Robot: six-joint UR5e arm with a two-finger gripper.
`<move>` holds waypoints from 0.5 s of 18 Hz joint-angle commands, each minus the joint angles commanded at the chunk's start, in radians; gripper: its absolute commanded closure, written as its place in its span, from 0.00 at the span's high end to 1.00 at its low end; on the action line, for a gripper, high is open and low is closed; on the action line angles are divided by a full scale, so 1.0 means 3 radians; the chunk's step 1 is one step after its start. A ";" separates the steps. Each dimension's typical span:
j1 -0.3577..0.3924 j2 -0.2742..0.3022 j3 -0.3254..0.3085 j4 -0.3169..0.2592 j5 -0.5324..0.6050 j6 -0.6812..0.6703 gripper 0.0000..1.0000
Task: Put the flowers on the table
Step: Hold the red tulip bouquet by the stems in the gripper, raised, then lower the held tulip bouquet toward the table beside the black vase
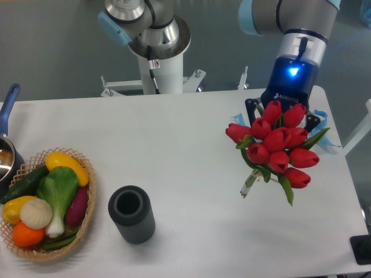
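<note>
The flowers [278, 147], a bunch of red tulip buds with green leaves, hang over the right part of the white table [185, 139]. Their pale stems point down and left, and the stem ends [246, 188] are well above the tabletop. My gripper [282, 119] sits right behind the buds with its blue light on. Its black fingers [250, 108] show on either side of the bunch, and their tips are hidden by the buds. It is shut on the flowers, and the bunch stays up in its hold.
A dark grey ribbed cylinder vase [131, 214] stands upright at the front centre-left. A wicker basket [88, 215] of vegetables is at the front left. A pan with a blue handle [7, 110] is at the left edge. The arm's base [157, 52] is behind the table.
</note>
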 joint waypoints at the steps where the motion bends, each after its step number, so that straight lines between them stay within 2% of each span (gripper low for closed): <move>1: 0.0000 0.0010 -0.0004 0.0000 0.0143 0.0005 0.29; 7: -0.0031 0.0184 -0.0101 -0.0036 0.0813 0.0015 0.29; 9: -0.0066 0.0220 -0.0117 -0.0122 0.1104 0.0147 0.29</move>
